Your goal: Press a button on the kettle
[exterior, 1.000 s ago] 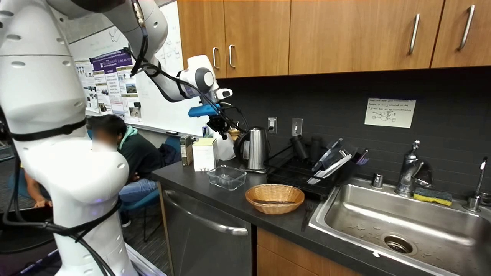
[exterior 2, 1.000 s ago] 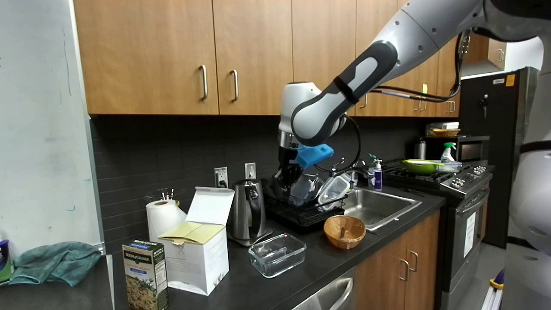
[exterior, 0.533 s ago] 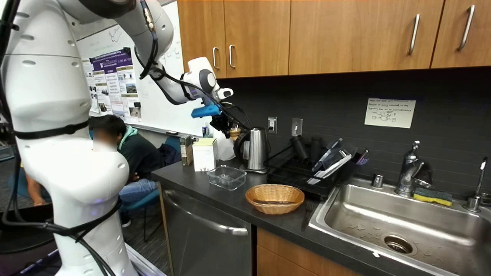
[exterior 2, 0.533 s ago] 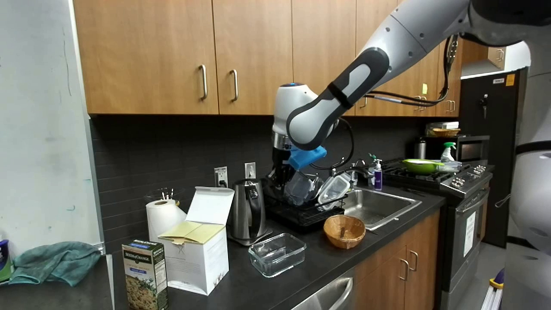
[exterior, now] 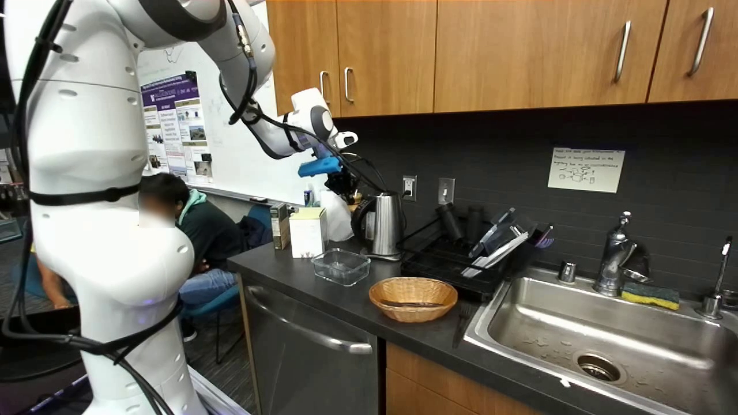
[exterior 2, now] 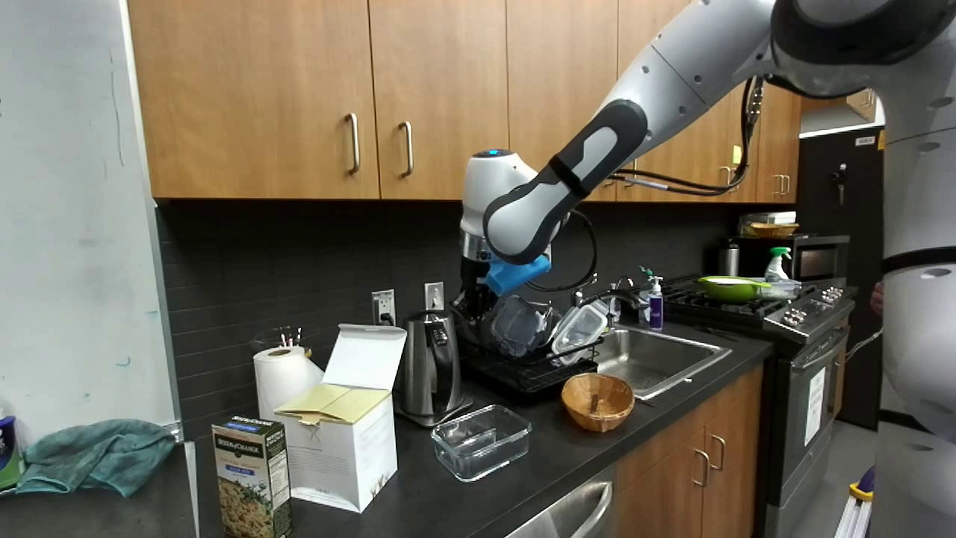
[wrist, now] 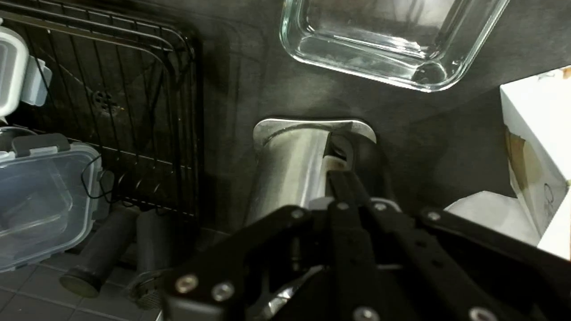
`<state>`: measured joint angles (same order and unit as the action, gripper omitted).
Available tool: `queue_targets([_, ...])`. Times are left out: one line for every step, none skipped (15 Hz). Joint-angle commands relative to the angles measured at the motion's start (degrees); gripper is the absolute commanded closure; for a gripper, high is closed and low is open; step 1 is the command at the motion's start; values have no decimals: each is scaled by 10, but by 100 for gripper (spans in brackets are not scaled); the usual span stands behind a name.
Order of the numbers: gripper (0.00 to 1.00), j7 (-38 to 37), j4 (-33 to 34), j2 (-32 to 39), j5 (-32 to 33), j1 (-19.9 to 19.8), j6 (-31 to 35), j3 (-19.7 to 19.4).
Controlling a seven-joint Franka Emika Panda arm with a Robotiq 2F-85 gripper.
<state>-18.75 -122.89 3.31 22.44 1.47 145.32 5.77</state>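
1. Left of the wrist view: a black dish rack (wrist: 147,111) stood on the dark table (wrist: 437,147), holding plastic containers (wrist: 44,196).
2. Centre: the steel kettle (wrist: 290,169) stood upright to the right of the rack, with a gap between.
3. Lower centre: the fingers (wrist: 342,196) were closed side by side, nothing visible between them, overlapping the kettle's top in this view; contact could not be told. The reach seemed nearly done; lining up with the button and pressing it seemed left.
4. Right edge: a white box (wrist: 539,120) stood apart from the kettle.
5. Across views: at left, an exterior view showed a seated person (exterior: 216,222), absent from the wrist view. Left of centre, an exterior view showed a small panel (exterior 2: 439,336) atop the kettle's dark handle (exterior 2: 446,370), perhaps the button's place, which the fingers seemed to cover in the wrist view. In both exterior views the fingers were too dark to read.
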Motion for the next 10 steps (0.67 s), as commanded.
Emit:
queue_targets([100, -1, 53, 46, 14, 14, 2, -18])
queue_targets([100, 3, 63, 55, 10, 17, 2, -21])
queue_targets([100, 5, 72, 64, 10, 20, 1, -24])
queue_targets([100, 8, 83, 75, 8, 24, 0, -26])
queue_targets([100, 11, 89, 83, 7, 28, -1, -28])
queue_targets([100, 13, 96, 91, 7, 33, -2, -29])
queue_targets([100, 15, 103, 99, 6, 37, -3, -31])
queue_targets([100, 15, 110, 106, 7, 42, -3, -33])
queue_targets([100, 16, 117, 113, 6, 46, -4, -35])
queue_targets([100, 18, 123, 118, 6, 49, -5, -38])
